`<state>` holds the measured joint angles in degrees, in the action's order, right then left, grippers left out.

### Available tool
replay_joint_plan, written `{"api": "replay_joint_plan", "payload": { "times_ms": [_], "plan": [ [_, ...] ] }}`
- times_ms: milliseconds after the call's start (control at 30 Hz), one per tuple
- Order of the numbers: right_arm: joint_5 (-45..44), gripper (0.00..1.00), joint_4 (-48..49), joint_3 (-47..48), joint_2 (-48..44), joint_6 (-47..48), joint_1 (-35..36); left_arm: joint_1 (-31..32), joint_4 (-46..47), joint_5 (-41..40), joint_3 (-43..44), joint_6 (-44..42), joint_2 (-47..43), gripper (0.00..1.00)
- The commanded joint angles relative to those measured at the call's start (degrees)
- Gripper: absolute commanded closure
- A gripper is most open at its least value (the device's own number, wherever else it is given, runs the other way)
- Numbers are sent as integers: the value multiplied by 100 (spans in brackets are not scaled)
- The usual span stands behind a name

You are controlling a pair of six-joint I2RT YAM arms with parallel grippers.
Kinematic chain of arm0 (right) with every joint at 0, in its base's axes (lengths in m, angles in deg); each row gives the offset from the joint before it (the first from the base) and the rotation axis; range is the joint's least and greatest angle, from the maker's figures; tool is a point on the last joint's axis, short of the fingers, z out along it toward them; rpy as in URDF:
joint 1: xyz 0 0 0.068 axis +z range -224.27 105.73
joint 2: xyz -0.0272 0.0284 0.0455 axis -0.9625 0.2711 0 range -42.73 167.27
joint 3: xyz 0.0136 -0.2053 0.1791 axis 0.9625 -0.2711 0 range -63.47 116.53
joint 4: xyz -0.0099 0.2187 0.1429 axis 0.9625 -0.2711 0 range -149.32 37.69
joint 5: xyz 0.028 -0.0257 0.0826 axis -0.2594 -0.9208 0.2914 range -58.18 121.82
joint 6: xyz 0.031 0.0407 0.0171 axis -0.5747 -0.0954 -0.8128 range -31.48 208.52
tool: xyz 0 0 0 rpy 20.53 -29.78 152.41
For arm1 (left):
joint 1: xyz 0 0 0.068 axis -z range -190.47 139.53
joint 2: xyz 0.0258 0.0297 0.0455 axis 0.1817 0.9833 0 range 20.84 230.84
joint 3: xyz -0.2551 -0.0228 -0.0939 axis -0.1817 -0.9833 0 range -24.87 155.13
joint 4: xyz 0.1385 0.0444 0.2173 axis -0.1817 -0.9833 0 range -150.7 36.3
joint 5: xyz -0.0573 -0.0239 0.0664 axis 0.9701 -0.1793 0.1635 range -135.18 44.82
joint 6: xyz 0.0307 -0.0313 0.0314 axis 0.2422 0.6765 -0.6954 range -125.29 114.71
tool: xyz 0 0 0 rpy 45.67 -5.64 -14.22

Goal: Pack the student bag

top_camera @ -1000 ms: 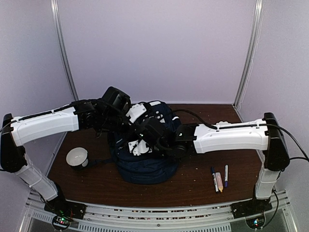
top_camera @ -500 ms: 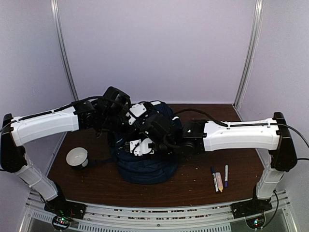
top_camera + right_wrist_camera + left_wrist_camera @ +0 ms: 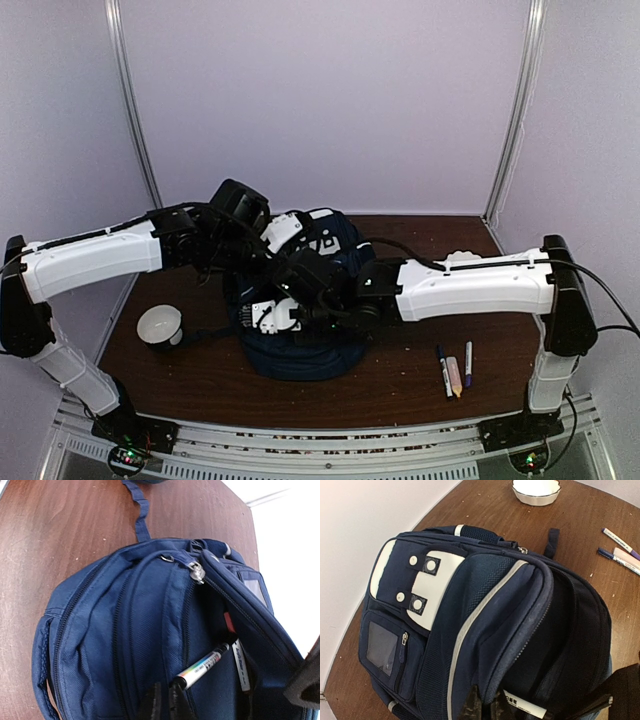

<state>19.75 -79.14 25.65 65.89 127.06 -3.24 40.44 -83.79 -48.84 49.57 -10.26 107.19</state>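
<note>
Since a moment ago the right gripper (image 3: 162,702) slid toward 8 o'clock over the student bag (image 3: 300,355) at the centre of the table (image 3: 400,385), fingers now nearly together, empty. Meanwhile the left gripper (image 3: 484,707) pinches the bag's pocket edge. If it slips, the marker (image 3: 202,667) may fall out; its print is unreadable

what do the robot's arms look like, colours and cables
Both the left arm and right arm have long white boxy shells, black joints and black wrists. A thin black cable trails off the right arm's elbow.
</note>
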Motion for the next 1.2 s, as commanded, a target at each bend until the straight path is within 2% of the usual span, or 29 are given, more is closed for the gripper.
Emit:
{"api": "replay_joint_plan", "payload": {
  "times_ms": [0,167,300,467,767,933,1100,1167],
  "plan": [
    [229,95,102,132,137,-26,68,-64,548,1,105,31,-322,100],
    [101,96,330,136,269,91,95,-73,539,8,106,23,-337,100],
    [-702,99,693,188,509,188,96,-76,532,14,89,-6,-340,100],
    [-1155,99,378,198,554,145,-58,-76,498,77,123,-13,-281,100],
    [-2020,100,1016,-1581,-746,-6,-576,-73,497,107,124,-31,-292,100],
    [-1798,100,925,-1783,-1089,-89,-642,-79,495,124,133,-30,-250,100],
    [-980,100,180,-1568,-1324,-256,-639,-74,495,88,124,-22,-232,100],
    [-544,96,-160,-1582,-1571,-305,-654,-74,495,30,122,-15,-218,100]
  ]
}}
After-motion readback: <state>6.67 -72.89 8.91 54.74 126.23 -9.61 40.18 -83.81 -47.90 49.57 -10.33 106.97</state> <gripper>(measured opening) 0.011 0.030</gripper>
